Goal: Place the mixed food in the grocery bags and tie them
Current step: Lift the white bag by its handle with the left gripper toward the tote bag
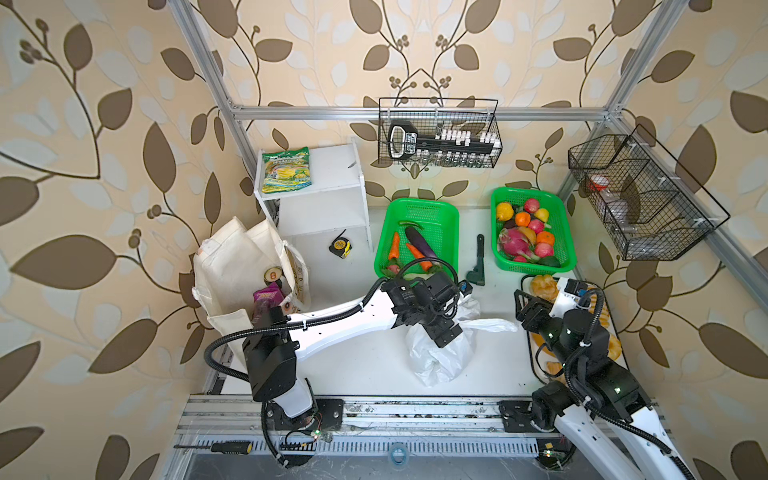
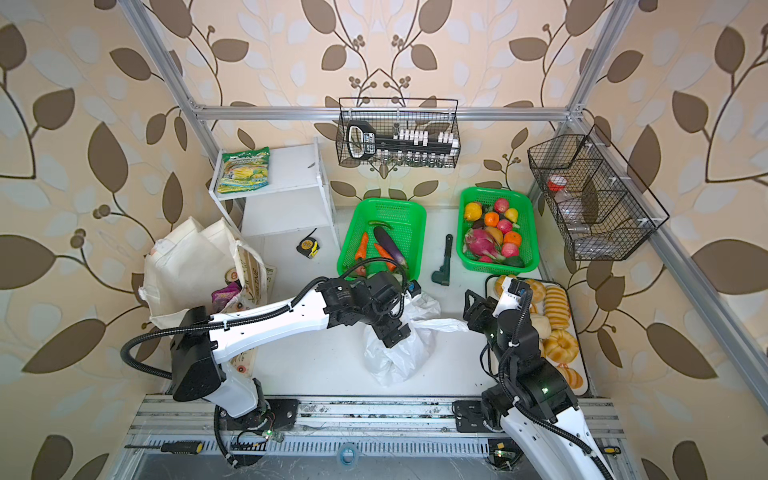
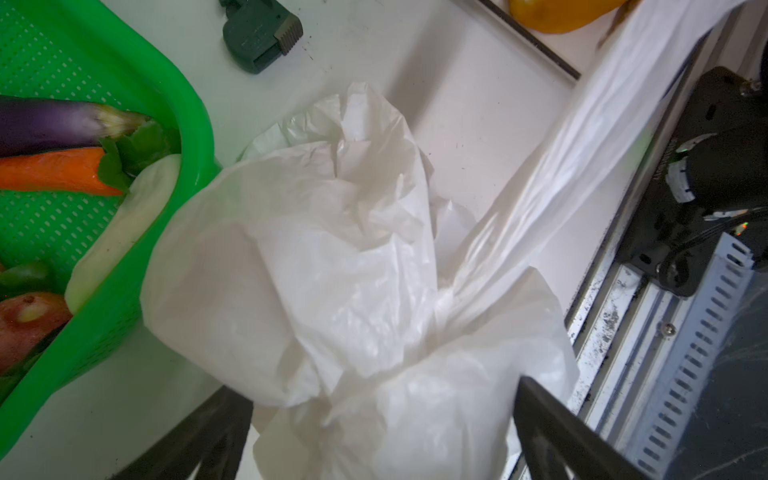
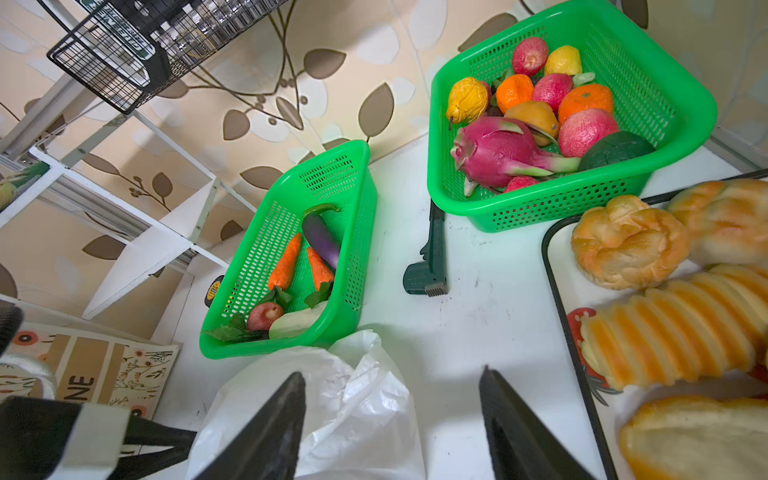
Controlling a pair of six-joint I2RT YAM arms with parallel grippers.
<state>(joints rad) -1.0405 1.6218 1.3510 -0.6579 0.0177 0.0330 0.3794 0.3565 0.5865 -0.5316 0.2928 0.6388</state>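
Left claw (image 3: 382, 384) is hovering released, straddling the crumpled white plastic bag (image 3: 291, 266); right claw (image 4: 392, 372) is gaping empty just beside it

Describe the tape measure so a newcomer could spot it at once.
Start at the white shelf unit, back left. At its foot, left of the vegetable basket, sits the tape measure: a small black-and-yellow case, unlike anything nearby.

Cream canvas tote (image 1: 232, 266), left side, upright, mouth open; holds purple pouch (image 1: 268, 296) and drink can (image 1: 272, 275). White plastic bag (image 1: 440, 361), table centre, bunched, beneath left gripper (image 1: 446, 334). Vegetable basket (image 1: 415, 202) and fruit basket (image 1: 567, 224), green mesh, behind.
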